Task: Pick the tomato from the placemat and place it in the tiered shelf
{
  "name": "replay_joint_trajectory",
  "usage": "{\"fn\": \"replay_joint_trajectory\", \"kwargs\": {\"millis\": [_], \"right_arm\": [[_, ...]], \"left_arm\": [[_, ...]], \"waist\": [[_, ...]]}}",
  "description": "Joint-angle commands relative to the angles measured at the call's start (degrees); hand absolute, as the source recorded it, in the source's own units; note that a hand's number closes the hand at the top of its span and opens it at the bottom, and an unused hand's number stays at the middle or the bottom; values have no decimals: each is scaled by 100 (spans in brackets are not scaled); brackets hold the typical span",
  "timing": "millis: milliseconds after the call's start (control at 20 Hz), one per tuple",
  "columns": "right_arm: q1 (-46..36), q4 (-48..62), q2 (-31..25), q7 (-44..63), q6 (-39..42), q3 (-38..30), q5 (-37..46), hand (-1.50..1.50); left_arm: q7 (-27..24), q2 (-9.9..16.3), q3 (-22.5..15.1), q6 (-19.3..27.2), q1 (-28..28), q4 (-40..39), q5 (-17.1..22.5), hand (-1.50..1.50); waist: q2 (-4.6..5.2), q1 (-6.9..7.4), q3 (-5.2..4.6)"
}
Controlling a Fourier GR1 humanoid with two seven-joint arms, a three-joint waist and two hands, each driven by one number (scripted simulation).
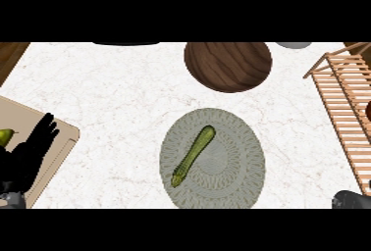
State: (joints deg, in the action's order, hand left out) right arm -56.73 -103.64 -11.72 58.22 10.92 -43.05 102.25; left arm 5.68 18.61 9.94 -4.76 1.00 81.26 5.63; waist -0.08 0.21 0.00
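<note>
An oval grey-green placemat (225, 186) lies in the middle of the counter. On it rests a long green vegetable (193, 156), lying at a slant; no tomato shows on the mat. The wooden tiered shelf (346, 108) stands along the right edge, and a small dark red shape (368, 110) shows at its right side, cut off by the frame. My left hand (29, 157) rests at the far left with straight fingers pointing up, well away from the mat. Only a small part of my right hand (351, 200) shows at the lower right corner.
A tan cutting board (62, 142) lies under my left hand, with a green pear-like fruit (6, 136) on it. A dark wooden oval bowl (228, 66) sits behind the mat. A grey object (293, 44) and a dark one (127, 43) touch the far edge.
</note>
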Motion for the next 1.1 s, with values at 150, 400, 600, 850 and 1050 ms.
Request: {"fn": "replay_joint_trajectory", "kwargs": {"millis": [150, 400, 600, 850, 1050], "right_arm": [[-385, -1748, 267, 507, 631, 756, 256, -150], [-683, -2821, 180, 498, 1603, 1404, 1021, -150], [-1389, -3050, 72, 442, 2655, 1982, 2099, -150], [-1671, -3600, 318, 90, 3743, 2260, 2829, -150], [-2385, -3353, 119, 61, 4174, 2703, 3148, -150]], "left_arm": [[-12, 65, 87, -105, 90, 103, 47, 0], [184, -44, 66, 65, 42, 143, -22, 0], [166, -134, -27, 197, 109, 196, -176, 0], [213, -27, 189, 138, 158, 80, -20, 0], [112, 50, 212, 7, 381, 109, -9, 0]], "waist": [[-47, -33, -9], [-73, -100, -15], [-120, -159, -30], [-251, -356, -47], [-309, -368, -70]]}}
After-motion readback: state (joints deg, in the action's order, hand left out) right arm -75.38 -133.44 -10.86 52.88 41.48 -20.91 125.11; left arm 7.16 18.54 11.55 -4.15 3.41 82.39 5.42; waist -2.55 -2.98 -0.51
